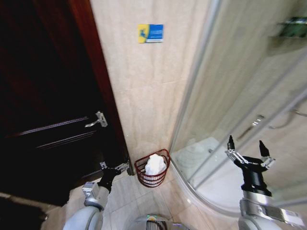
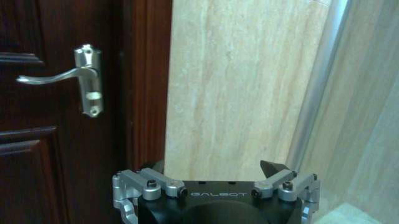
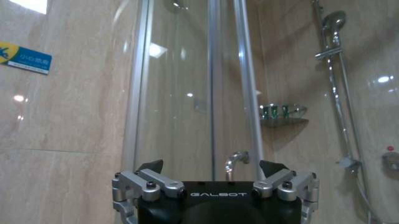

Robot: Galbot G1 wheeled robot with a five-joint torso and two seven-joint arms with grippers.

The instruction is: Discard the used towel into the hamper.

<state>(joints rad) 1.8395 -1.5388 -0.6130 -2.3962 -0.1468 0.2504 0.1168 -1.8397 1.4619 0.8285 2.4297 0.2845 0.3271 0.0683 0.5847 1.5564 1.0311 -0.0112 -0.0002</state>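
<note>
White crumpled towel (image 1: pixel 155 164) sitting in the small reddish-brown wire hamper (image 1: pixel 151 178) on the floor.
Left tool (image 1: pixel 122 167) just beside it, right tool (image 1: pixel 246 148) raised by the shower glass, both spread open, holding nothing.

White cloth towel (image 1: pixel 155 164) fills the wire hamper (image 1: pixel 144 176).

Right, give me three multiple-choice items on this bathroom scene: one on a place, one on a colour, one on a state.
1. Where does the hamper stand?
A. On the floor by the tiled wall, between the door and the shower glass
B. Inside the shower
C. On a shelf

2. What colour is the towel in it?
A. Blue
B. White
C. Black

3. How are the right gripper jaws?
A. Shut on the towel
B. Shut, empty
C. Open, empty

Answers: 1 A, the head view shows it at the wall's foot beside the door frame. 2 B, the bundle is white. 3 C, both jaws stand spread apart with nothing between them.
</note>
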